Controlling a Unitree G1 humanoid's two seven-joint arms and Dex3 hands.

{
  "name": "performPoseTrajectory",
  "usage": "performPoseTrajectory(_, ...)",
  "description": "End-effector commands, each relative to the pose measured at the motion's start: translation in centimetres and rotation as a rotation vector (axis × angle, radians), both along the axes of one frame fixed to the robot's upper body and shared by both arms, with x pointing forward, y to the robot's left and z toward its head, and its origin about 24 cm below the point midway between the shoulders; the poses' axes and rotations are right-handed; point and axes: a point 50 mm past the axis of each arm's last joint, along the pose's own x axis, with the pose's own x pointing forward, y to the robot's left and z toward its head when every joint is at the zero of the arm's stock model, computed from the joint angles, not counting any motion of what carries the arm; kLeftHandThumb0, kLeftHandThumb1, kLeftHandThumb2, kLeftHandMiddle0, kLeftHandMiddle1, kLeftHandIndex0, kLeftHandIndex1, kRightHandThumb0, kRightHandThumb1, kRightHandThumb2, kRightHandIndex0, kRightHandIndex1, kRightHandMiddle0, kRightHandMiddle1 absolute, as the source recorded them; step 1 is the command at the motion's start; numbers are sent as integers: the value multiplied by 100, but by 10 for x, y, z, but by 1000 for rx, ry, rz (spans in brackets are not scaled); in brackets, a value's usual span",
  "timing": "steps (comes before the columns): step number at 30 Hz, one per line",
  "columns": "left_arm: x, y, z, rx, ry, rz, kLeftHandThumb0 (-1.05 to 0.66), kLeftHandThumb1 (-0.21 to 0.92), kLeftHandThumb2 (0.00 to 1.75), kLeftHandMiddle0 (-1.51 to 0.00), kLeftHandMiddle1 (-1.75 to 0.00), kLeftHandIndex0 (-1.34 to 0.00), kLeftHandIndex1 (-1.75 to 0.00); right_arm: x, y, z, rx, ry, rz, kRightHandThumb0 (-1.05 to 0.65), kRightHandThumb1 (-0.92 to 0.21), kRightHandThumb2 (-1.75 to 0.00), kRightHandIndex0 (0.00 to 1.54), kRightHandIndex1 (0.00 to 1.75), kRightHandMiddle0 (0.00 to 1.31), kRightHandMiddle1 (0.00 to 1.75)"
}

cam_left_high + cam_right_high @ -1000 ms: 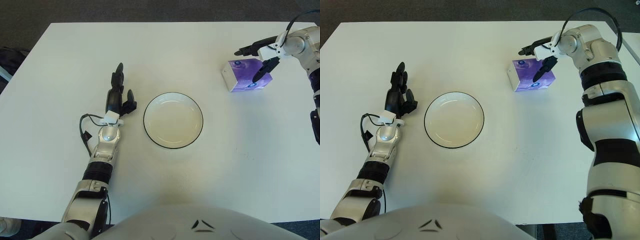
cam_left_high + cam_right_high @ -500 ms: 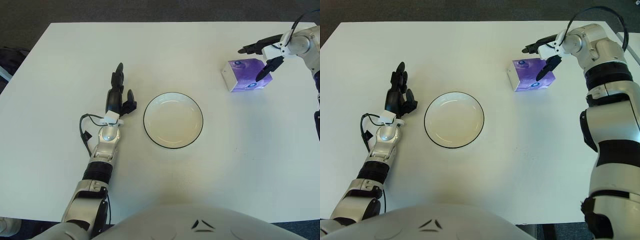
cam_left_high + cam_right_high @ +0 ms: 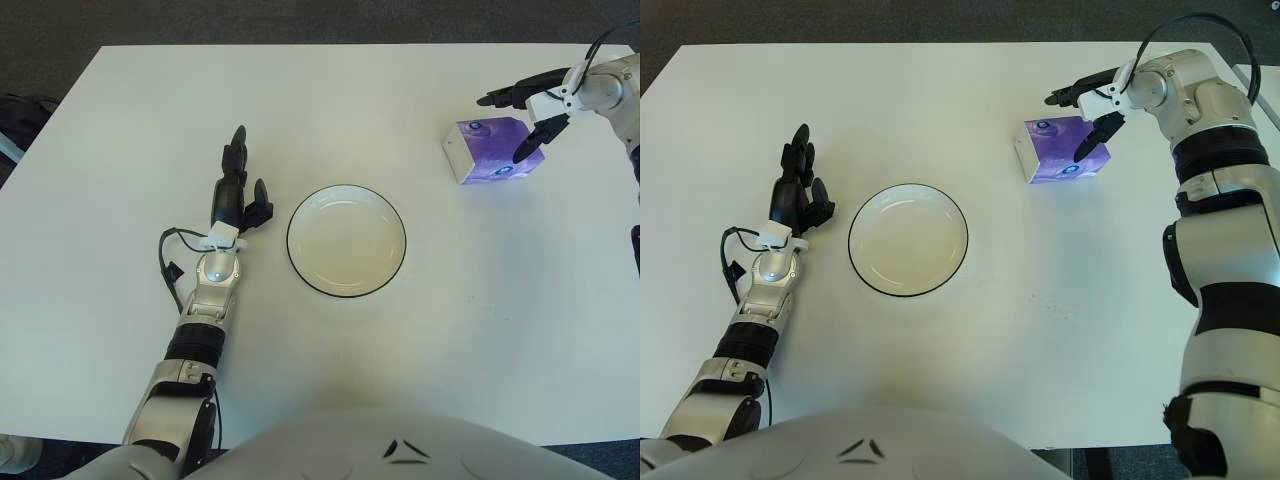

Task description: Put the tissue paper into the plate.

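A purple and white tissue box sits on the white table at the far right. A white plate with a dark rim lies near the table's middle. My right hand hovers just above and to the right of the box with fingers spread, not gripping it. My left hand hovers above the table left of the plate, fingers relaxed and holding nothing.
The white table spans the view, with dark floor beyond its far edge. My right forearm runs down the right side. A black cable loops by my left wrist.
My right hand has drifted slightly up and to the right, away from the tissue box. The box, plate and left hand have not moved.
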Motion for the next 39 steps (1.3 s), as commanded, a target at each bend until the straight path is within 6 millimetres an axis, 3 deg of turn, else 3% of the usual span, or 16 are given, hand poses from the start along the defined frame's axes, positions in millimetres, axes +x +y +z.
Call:
performPoseTrajectory(1, -57, 12, -91, 25, 376, 61, -78, 92, 94, -17, 0, 0, -33, -4, -9, -9, 3, -11, 5, -105, -87, -5, 0, 0, 0, 0)
performPoseTrajectory(21, -56, 13, -93, 42, 376, 71, -79, 92, 95, -18, 0, 0, -34, -2, -7, -51, 12, -88, 53, -105, -91, -6, 0, 0, 0, 0)
performPoseTrajectory(39, -57, 14, -92, 39, 369, 74, -78, 92, 96, -18, -1, 0, -32, -1, -3, -73, 10, -70, 51, -105, -90, -4, 0, 0, 0, 0)
